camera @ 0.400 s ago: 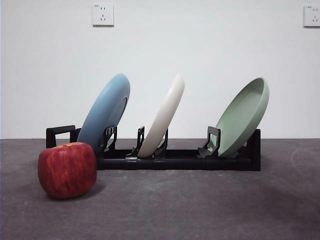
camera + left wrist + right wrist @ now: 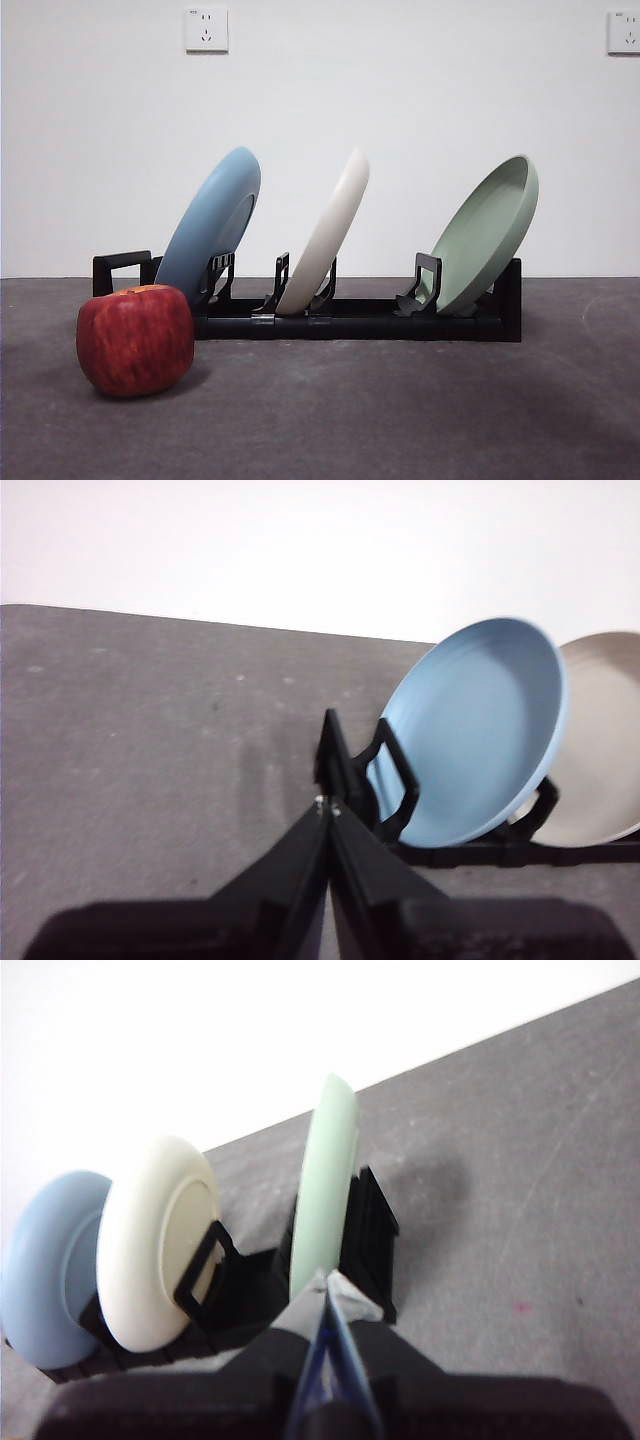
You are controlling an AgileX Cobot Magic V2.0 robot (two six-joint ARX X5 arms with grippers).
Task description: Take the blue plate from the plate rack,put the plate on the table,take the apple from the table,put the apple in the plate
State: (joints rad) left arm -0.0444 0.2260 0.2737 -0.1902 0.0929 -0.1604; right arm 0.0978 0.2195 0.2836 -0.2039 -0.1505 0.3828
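The blue plate [image 2: 212,225] leans in the leftmost slot of the black plate rack [image 2: 360,322]. The left wrist view shows the same blue plate [image 2: 480,730] from its hollow side, with my left gripper [image 2: 326,810] shut, empty and a short way off the plate rack's end [image 2: 345,765]. In front of the rack's left end, the dark-red apple [image 2: 135,339] rests on the table [image 2: 400,410]. My right gripper [image 2: 325,1285] is shut too, holding nothing, back from the rack's other end. Neither arm shows in the front view.
A cream-white plate [image 2: 327,235] leans in the rack's middle slot and a pale green plate [image 2: 487,235] at its right end. Bare dark grey tabletop lies in front of the rack and to the right of the apple. A white wall stands behind.
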